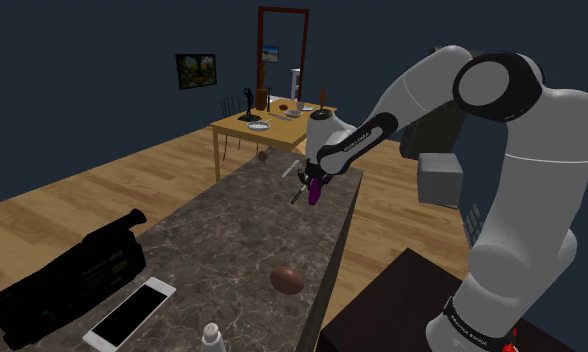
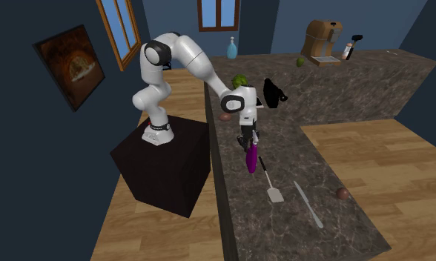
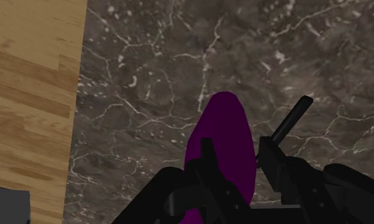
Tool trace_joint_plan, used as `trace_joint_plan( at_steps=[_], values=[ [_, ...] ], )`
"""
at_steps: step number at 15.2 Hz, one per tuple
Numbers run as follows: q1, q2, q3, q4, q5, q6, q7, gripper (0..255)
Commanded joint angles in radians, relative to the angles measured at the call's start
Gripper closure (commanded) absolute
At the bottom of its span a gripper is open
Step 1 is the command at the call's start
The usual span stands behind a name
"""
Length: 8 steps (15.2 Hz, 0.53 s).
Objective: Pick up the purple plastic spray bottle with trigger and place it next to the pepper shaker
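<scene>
Over the marble counter [image 1: 232, 235], near its long edge beside the stand, the black gripper [image 3: 236, 153] pinches the one purple bottle [image 3: 224, 124] between its two fingers, and the bottle hangs lengthwise under the hand. Pale lettering rings the arm's base [image 1: 475, 335], too small to read. Just past the bottle lie one white spatula [image 2: 271, 183], one long knife [image 2: 308, 205] and one brown ball [image 2: 343, 193]. Toward the counter's other end rest one black camcorder [image 1: 72, 275] and one phone [image 1: 130, 312].
</scene>
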Motion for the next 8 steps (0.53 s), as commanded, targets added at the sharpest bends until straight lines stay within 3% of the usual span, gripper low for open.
trace_joint_plan(
  at_steps=[1, 8],
  values=[
    [0.000, 0.000, 0.000, 0.000, 0.000, 0.000, 0.000, 255],
    [-0.004, -0.018, 0.006, 0.003, 0.017, -0.019, -0.017, 255]
  ],
)
